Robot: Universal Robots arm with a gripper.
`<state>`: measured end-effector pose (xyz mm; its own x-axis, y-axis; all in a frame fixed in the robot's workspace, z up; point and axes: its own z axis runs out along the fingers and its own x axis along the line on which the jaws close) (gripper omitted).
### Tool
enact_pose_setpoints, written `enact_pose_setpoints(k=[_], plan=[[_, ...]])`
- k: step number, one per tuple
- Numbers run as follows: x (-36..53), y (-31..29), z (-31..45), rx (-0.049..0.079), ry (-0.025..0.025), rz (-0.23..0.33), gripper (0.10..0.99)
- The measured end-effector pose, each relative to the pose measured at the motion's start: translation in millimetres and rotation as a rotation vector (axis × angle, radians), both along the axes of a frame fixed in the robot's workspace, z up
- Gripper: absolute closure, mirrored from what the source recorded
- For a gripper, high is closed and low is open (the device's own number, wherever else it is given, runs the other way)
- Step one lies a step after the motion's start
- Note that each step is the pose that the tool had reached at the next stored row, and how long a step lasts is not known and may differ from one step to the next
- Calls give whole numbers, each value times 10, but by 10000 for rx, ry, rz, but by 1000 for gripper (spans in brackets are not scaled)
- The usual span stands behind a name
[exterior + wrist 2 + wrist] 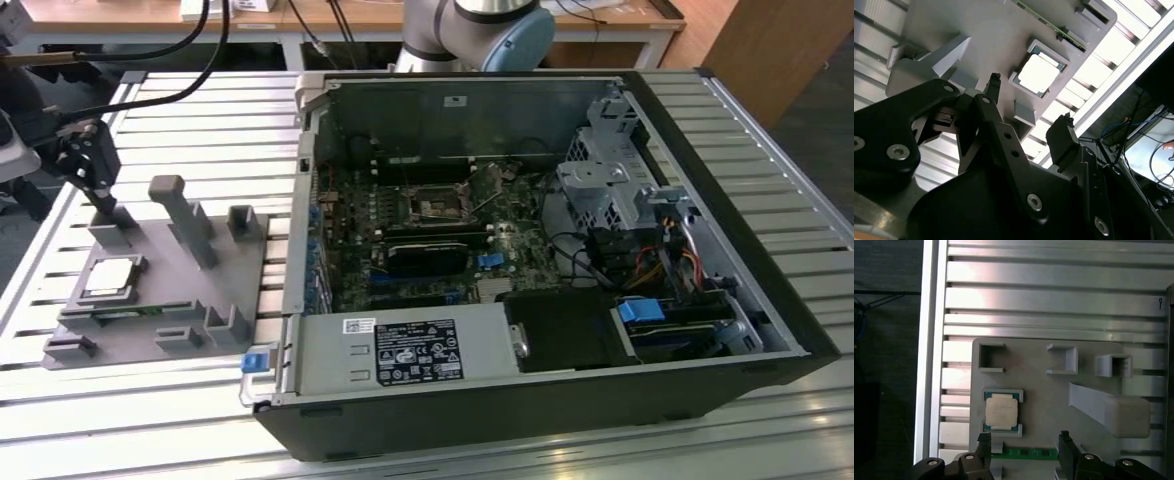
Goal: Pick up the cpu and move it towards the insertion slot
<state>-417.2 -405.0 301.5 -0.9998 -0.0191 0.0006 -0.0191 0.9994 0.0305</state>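
My gripper (1024, 437) is nearest, its two black fingers (993, 82) spread apart with nothing between them. It hangs above a grey fixture plate (1039, 395) on the slatted metal table (174, 120).

Just beyond the fingertips lies the cpu (1000, 411), a pale square chip resting flat in a shallow walled pocket of the plate. In the first wrist view it sits nearer one finger than the other, not centred in the gap. A tall grey post (180, 215) stands close by on the same plate.

Well apart, toward the exterior view's right, is an open computer case (694, 180) with the insertion slot (434, 205) deep on its board.

I judge the main risk is misalignment. A descent from this offset could land a finger on the pocket wall or tip the chip, and a weak edge grip could drop it.
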Motion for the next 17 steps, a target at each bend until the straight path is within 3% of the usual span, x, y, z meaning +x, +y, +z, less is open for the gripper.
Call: enact_pose_setpoints(k=[17], plan=[[-6,0,-89,-1,1,0,439]])
